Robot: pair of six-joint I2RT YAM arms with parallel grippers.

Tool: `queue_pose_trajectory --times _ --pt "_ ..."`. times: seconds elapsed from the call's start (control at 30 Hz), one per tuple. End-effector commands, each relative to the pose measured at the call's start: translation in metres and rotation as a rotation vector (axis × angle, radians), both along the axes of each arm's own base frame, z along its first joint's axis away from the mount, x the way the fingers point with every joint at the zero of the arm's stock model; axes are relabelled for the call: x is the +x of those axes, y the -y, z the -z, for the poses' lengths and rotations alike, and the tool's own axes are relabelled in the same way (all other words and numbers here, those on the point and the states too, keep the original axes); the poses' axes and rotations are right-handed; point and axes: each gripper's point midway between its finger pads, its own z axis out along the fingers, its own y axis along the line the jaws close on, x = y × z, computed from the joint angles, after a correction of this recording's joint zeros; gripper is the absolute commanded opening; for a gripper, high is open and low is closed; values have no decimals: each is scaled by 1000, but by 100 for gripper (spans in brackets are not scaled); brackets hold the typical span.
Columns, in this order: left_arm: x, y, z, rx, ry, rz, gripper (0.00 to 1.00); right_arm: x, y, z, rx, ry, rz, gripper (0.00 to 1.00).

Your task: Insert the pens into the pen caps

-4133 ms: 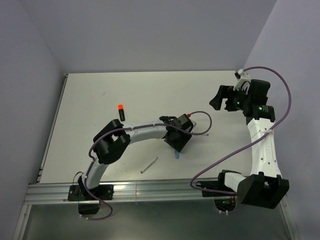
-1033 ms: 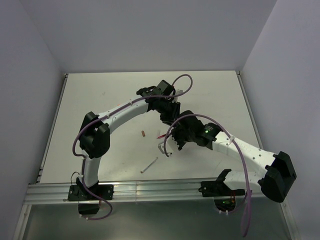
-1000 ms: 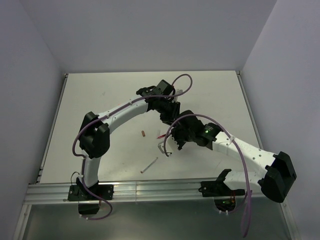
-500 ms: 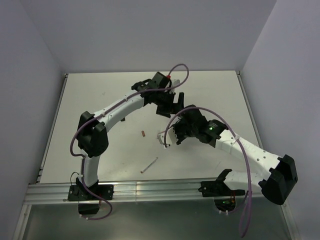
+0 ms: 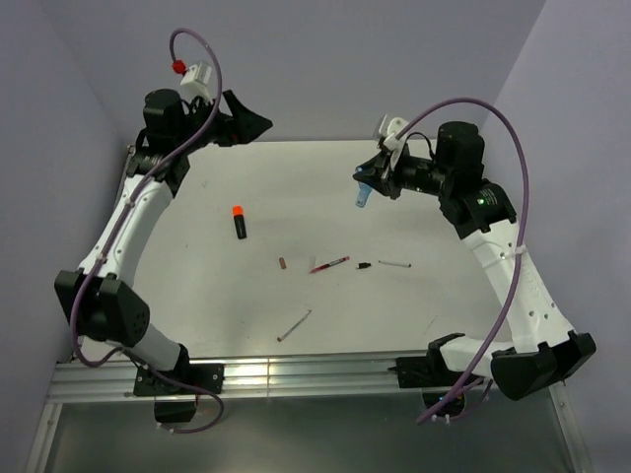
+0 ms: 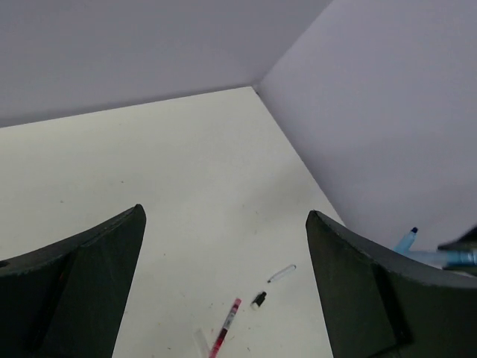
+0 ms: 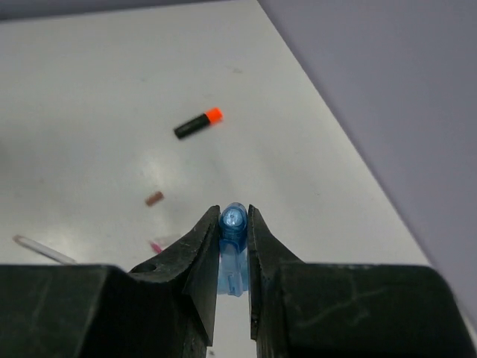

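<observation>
My right gripper (image 5: 369, 184) (image 7: 233, 235) hangs above the table's back right, shut on the light-blue marker (image 5: 362, 195) (image 7: 233, 222), whose rounded end sticks out between the fingers. My left gripper (image 5: 252, 122) (image 6: 223, 216) is raised at the back left, open and holding nothing. On the table lie the black marker with an orange end (image 5: 238, 222) (image 7: 198, 124), a dark red cap (image 5: 282, 263) (image 7: 154, 198), a red pen (image 5: 329, 264) (image 6: 226, 328), a black cap (image 5: 364, 265) (image 6: 258, 300), a white pen (image 5: 394, 263) (image 6: 281, 274) and a grey pen (image 5: 294, 325).
Purple walls close in the table (image 5: 197, 296) at the back and on both sides. An aluminium rail (image 5: 296, 374) with both arm bases runs along the near edge. The pens and caps lie in a loose row across the table's middle.
Both arms have left the table's middle and risen. The left gripper opened and swung to the back left. The right carried the light-blue marker up to the back right.
</observation>
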Motion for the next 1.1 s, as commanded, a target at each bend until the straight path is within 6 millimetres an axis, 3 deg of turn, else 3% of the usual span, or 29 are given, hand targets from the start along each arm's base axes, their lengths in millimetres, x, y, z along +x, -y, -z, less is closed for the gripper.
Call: queue_pose_trajectory --times 0.0,0.07,0.1,0.23,0.4,0.63,0.77,1.07 --pt "-48 16 -33 -37 254 225 93 -22 -14 -31 229 -242 -75 0" --pt "-65 19 -21 -16 329 300 93 -24 -11 -45 302 -293 -90 0" --pt "-83 22 -10 -18 340 369 92 -24 -11 -52 323 -288 -104 0" --pt "-119 34 -18 -68 462 524 89 -33 -11 -77 396 -345 -149 0" --pt "-154 57 -23 -98 533 641 87 -54 -13 -113 470 -285 -232 0" --pt "-210 85 -40 -172 634 839 84 -74 -14 -132 509 -331 -302 0" --pt "-231 96 -49 -205 641 892 84 -83 -14 -148 521 -305 -334 0" --pt "-240 111 -68 -246 656 906 78 -102 -17 -168 536 -278 -391 0"
